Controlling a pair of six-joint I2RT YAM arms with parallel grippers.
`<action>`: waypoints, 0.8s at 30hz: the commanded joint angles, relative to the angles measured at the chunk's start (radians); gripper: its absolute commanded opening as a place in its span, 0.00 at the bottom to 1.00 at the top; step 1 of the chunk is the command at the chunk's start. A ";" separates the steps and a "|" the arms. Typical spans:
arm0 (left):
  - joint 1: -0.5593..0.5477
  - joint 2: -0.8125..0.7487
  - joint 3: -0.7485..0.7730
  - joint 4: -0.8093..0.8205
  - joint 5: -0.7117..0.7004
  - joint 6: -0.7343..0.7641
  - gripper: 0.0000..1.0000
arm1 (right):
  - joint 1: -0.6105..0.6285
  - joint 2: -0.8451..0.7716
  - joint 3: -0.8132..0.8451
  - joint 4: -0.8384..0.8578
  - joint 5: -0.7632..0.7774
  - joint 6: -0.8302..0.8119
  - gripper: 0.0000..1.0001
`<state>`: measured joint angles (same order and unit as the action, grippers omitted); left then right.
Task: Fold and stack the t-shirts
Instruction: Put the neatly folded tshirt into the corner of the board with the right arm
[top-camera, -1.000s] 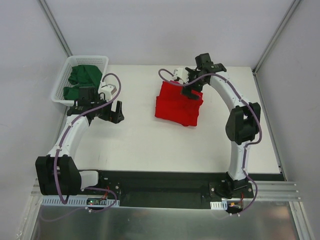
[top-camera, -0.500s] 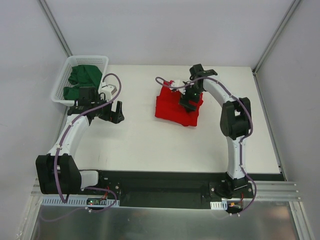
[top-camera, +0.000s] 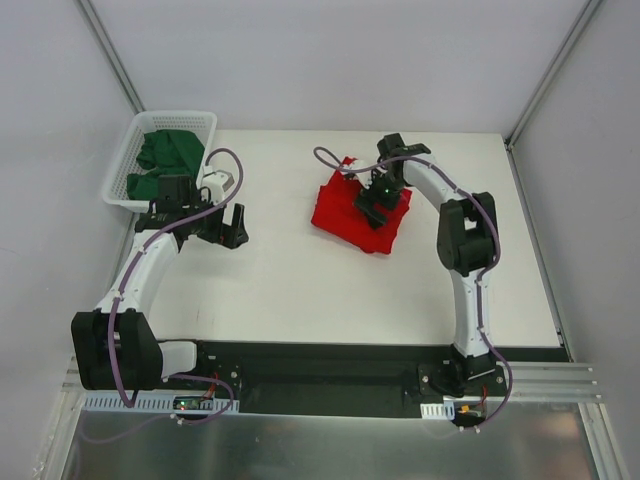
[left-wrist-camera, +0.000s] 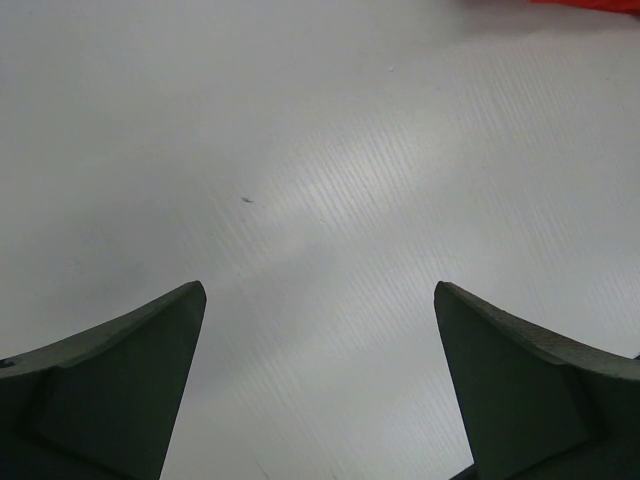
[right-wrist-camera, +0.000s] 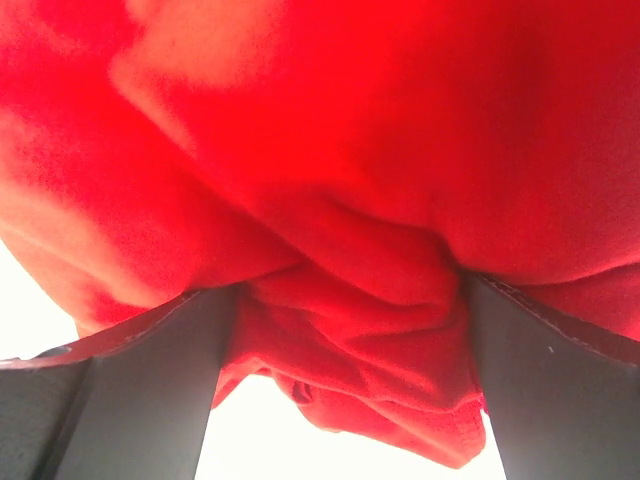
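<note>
A bright red t-shirt (top-camera: 338, 216) lies folded and a little rumpled on the white table, right of centre. My right gripper (top-camera: 372, 204) is down on the shirt's right part, open. In the right wrist view red cloth (right-wrist-camera: 320, 120) fills the frame and a bunched fold sits between the wide-apart fingers of the right gripper (right-wrist-camera: 350, 290). Dark green t-shirts (top-camera: 170, 156) lie in the white basket (top-camera: 121, 158) at the back left. My left gripper (top-camera: 232, 225) hangs open over bare table (left-wrist-camera: 318, 290), holding nothing.
The basket stands at the table's back-left corner, just behind my left arm. A thin strip of the red shirt (left-wrist-camera: 590, 3) shows at the top edge of the left wrist view. Grey walls close in the table on three sides.
My right gripper has come from the shirt's back edge down onto its right part, and the cloth there has bunched. The left arm has not moved.
</note>
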<state>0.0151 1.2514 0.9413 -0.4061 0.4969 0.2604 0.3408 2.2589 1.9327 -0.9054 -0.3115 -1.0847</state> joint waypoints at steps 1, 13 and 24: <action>0.008 -0.032 -0.009 0.001 0.026 0.030 0.99 | -0.023 -0.153 -0.180 0.014 0.069 0.264 0.96; 0.006 -0.024 0.001 0.001 0.069 0.020 0.99 | -0.013 -0.170 -0.149 -0.266 0.037 0.627 0.96; 0.006 -0.098 -0.039 0.001 0.057 0.033 0.99 | -0.022 -0.156 -0.242 -0.118 -0.248 1.034 0.96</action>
<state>0.0151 1.2072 0.9211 -0.4053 0.5243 0.2710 0.3248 2.1105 1.7485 -1.0786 -0.4091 -0.2867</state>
